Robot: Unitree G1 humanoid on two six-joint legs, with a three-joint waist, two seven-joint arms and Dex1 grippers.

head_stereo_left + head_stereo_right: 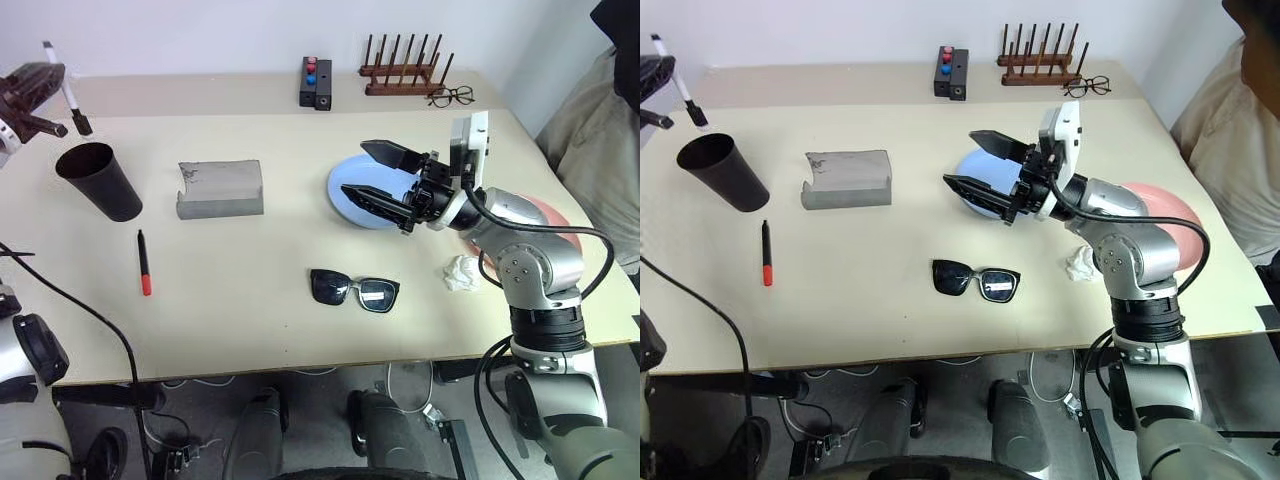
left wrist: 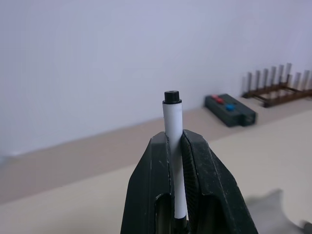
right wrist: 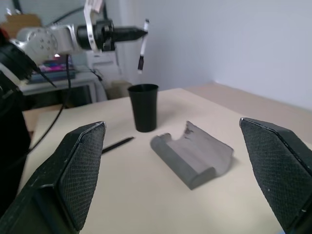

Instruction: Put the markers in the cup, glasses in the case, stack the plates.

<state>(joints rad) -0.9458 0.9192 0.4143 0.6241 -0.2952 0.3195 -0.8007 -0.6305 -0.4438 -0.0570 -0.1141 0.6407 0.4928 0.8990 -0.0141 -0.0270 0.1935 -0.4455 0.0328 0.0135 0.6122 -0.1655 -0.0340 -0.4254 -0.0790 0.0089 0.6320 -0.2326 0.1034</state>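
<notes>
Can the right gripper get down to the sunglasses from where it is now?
Probably yes. The right gripper is open above the blue plate, and the sunglasses lie uncovered on the table with nothing between them.

Cup left of case, marker before cup, glasses right, before plate
</notes>
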